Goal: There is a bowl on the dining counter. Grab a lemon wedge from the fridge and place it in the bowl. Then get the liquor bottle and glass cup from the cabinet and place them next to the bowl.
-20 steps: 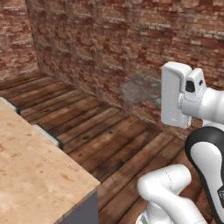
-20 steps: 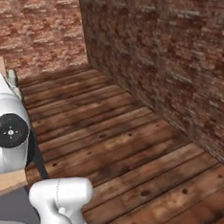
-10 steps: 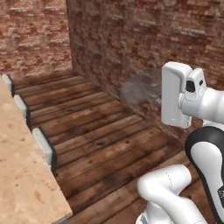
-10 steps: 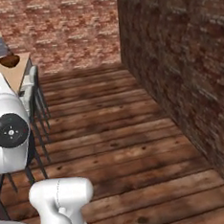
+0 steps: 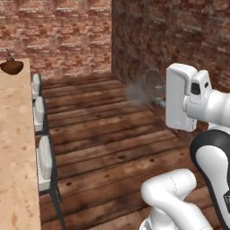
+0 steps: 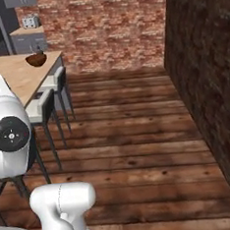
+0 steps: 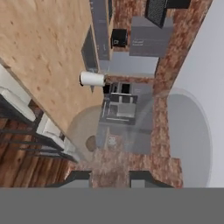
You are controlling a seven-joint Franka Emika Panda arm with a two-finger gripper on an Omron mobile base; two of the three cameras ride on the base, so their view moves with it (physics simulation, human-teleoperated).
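Fingers (image 7: 81, 177) of your gripper (image 7: 111, 178) are closed on the glass cup (image 7: 144, 135). Its translucent wall rises between the two dark tips in the hand view. In the left base view the cup (image 5: 150, 87) shows as a faint grey shape sticking out just ahead of the white hand, held up in the air over the wooden floor (image 5: 103, 134).

Ahead of the fingertips and off to one side lies the dining counter (image 7: 43, 43), and a white paper towel roll (image 7: 92, 78) lies near its edge. The bowl (image 5: 11, 67) sits at the far end of that counter (image 5: 15, 148), well apart from the fingers. You can see the same bowl (image 6: 35, 60) in the right base view.

A row of white-seated stools (image 5: 44, 157) lines the counter edge between your fingers and the tabletop. The brick wall (image 5: 179, 36) stands close beyond the cup on the other side. I cannot tell whether anything lies inside the bowl.
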